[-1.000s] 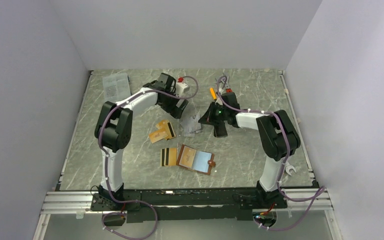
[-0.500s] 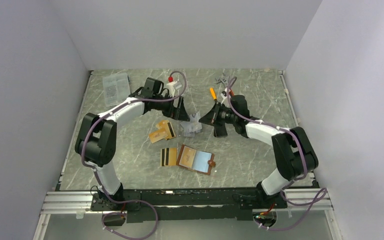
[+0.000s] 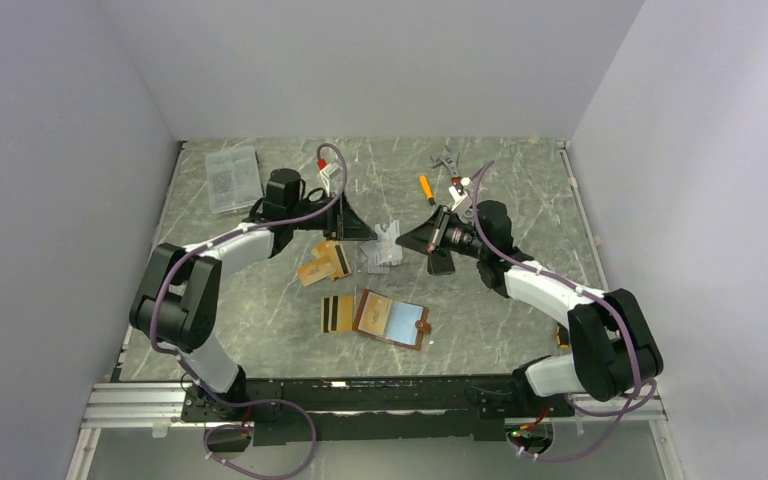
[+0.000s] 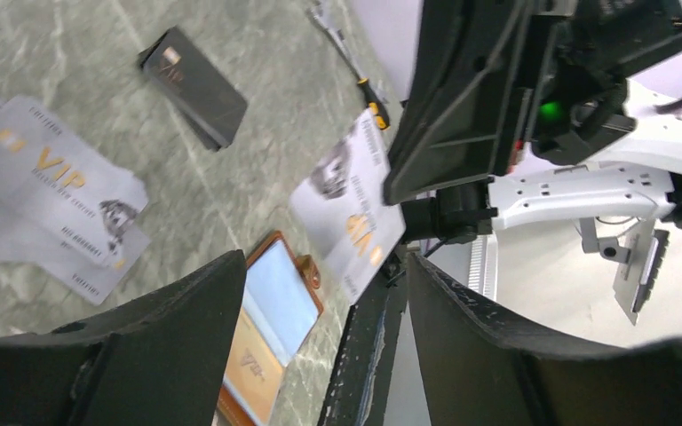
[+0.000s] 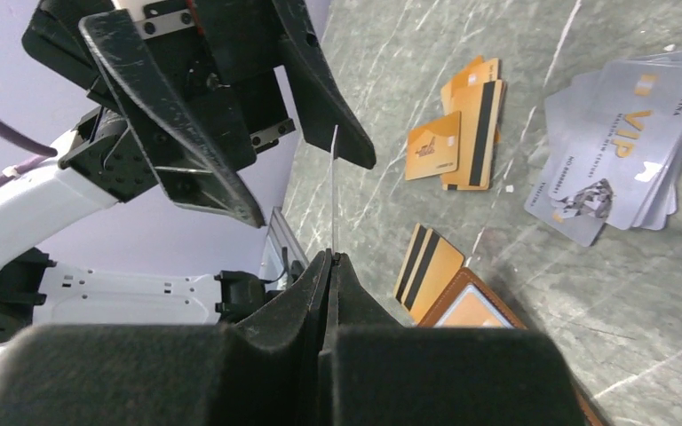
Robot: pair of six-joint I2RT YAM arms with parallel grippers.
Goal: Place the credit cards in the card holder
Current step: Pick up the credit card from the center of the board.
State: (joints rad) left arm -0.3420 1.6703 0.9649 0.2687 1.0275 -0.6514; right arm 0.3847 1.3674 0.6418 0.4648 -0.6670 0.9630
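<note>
right gripper clamped on a silver vip card, offering it between the spread fingers of the left gripper

the card is in the air over the table, pinched by one edge, its free edge between the left jaws, which stand wide and look clear of it (contact is hard to rule out). thin, stiff, light and slick, it likely wants a flat pinch across both faces. the card holder lies open nearer the bases, with orange cards and a silver pile just beyond; bare marble to its right leaves room.
</note>
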